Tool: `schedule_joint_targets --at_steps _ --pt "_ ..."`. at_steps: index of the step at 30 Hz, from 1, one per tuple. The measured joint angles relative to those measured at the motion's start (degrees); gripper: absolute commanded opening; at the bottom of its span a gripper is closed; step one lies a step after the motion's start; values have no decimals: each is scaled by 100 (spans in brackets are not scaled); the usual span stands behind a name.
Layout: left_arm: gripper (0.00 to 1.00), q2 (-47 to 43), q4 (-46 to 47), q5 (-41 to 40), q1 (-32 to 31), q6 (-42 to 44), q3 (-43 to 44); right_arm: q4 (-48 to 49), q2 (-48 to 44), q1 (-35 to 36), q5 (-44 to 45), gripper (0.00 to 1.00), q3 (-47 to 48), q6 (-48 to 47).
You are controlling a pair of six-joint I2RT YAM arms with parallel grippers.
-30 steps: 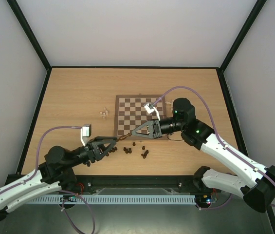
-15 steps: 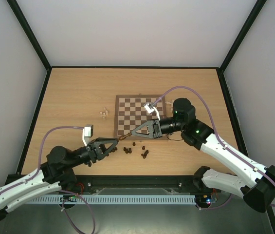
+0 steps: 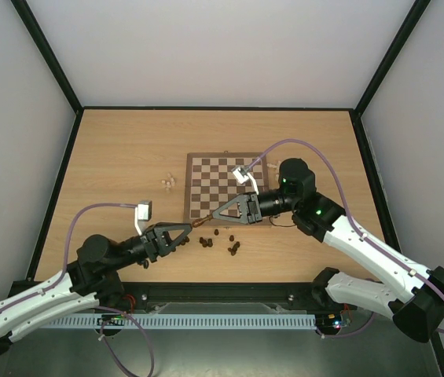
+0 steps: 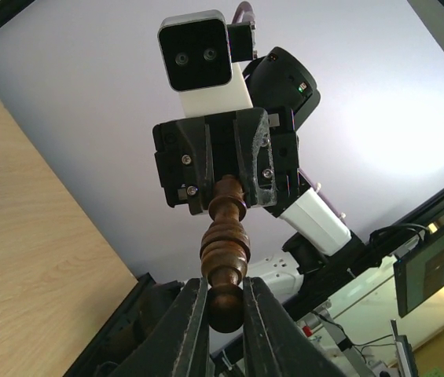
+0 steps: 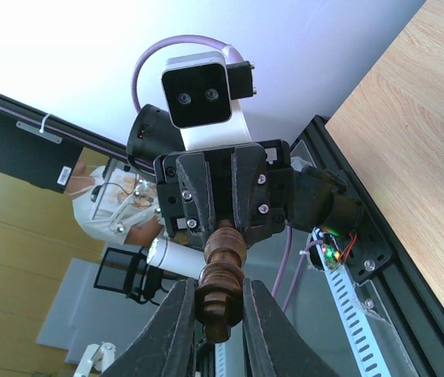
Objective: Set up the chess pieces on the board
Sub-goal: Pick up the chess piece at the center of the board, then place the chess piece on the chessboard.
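Observation:
One dark brown chess piece (image 3: pixel 200 224) hangs in the air between my two grippers, just off the near-left corner of the board (image 3: pixel 223 177). My left gripper (image 3: pixel 193 226) is shut on its round end, seen close in the left wrist view (image 4: pixel 225 302), where the piece (image 4: pixel 225 243) reaches to the right gripper beyond. My right gripper (image 3: pixel 209 219) is shut on the piece's other end, as the right wrist view (image 5: pixel 220 306) shows, with the piece (image 5: pixel 220 271) between its fingers (image 5: pixel 176 330). The board looks bare of pieces.
Several loose dark brown pieces (image 3: pixel 206 242) lie on the table just in front of the board, more of them at the right (image 3: pixel 234 249). A few pale pieces (image 3: pixel 167 183) lie left of the board. The table's black frame runs along both sides.
My left gripper has edged right towards the right gripper and now grips the piece's free end. The right arm has not moved.

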Motion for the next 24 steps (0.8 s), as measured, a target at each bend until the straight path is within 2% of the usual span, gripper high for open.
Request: schedule_joint_targets --at_steps 5,10,16,19,24 --pt "9 17 -116 -66 0 26 20 -66 4 0 42 8 -4 -107" --pt "9 48 -1152 -415 0 269 514 -743 81 -7 417 8 170 -610" --pt "8 177 -2326 -1038 0 610 1521 -1939 278 -7 1414 8 675 -1423" --pt "7 625 -2894 -1379 0 719 2002 -2470 400 -7 1976 8 920 -1742" --pt "4 2297 -4144 -2092 0 911 3003 -3410 898 28 3359 7 1510 -2221"
